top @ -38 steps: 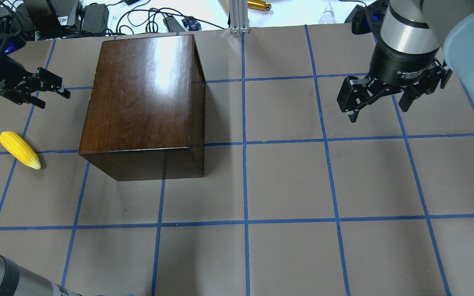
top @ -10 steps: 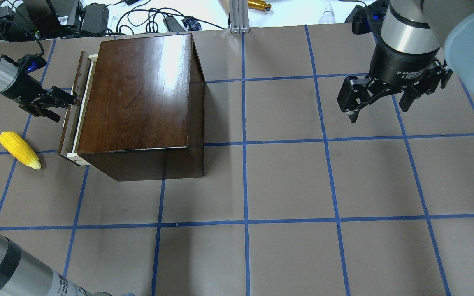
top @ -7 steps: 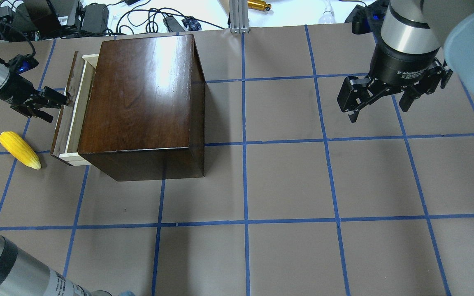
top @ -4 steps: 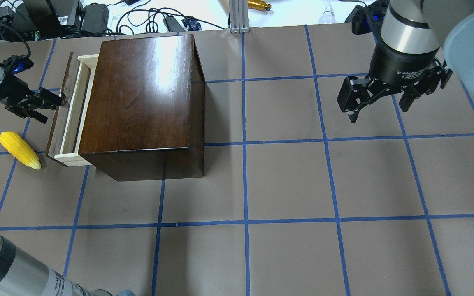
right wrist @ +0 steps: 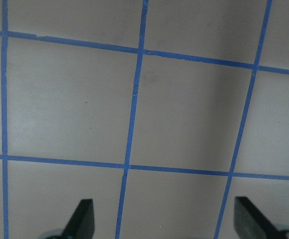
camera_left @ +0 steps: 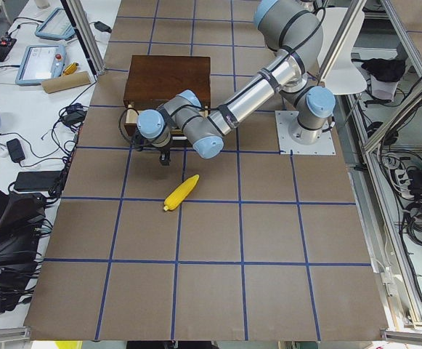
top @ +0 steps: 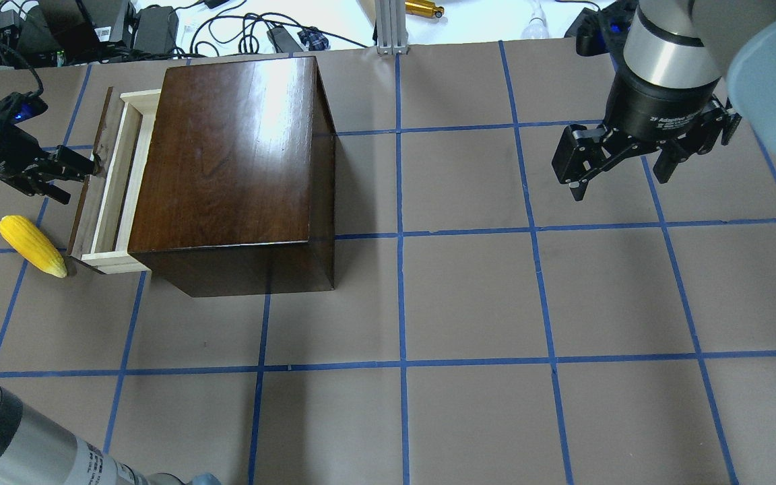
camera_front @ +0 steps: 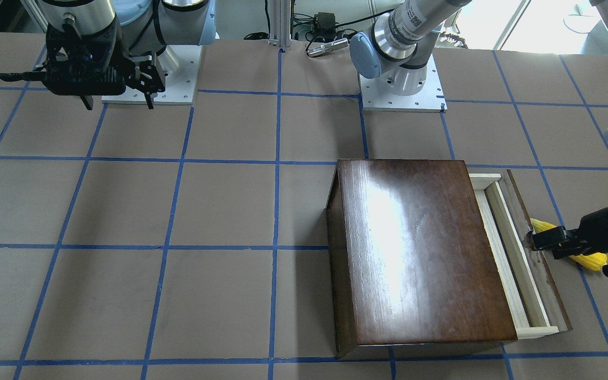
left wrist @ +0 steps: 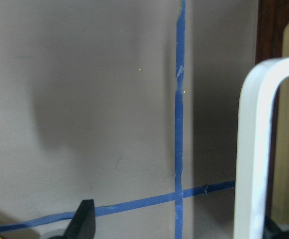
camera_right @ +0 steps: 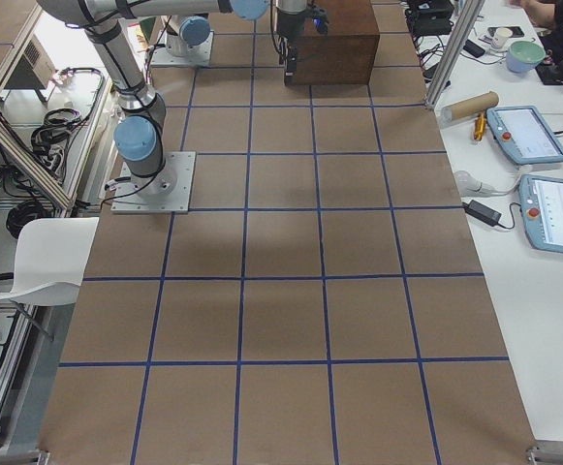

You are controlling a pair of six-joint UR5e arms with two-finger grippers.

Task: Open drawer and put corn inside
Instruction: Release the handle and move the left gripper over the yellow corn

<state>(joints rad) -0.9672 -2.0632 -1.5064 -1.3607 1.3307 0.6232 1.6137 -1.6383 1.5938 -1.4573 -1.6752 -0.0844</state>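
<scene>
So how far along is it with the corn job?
Done: the drawer is part way out of the box. In hand: the open left gripper is at its front. Left: the corn lies on the table beside it, not yet picked up.

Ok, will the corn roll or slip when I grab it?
It will likely roll if nudged sideways: the corn is round and tapered, lying loose on the flat table, so it would probably curve toward its pointed end. Its bumpy surface should help a pinch hold. It looks stiff and light, though its weight can't be confirmed.
</scene>
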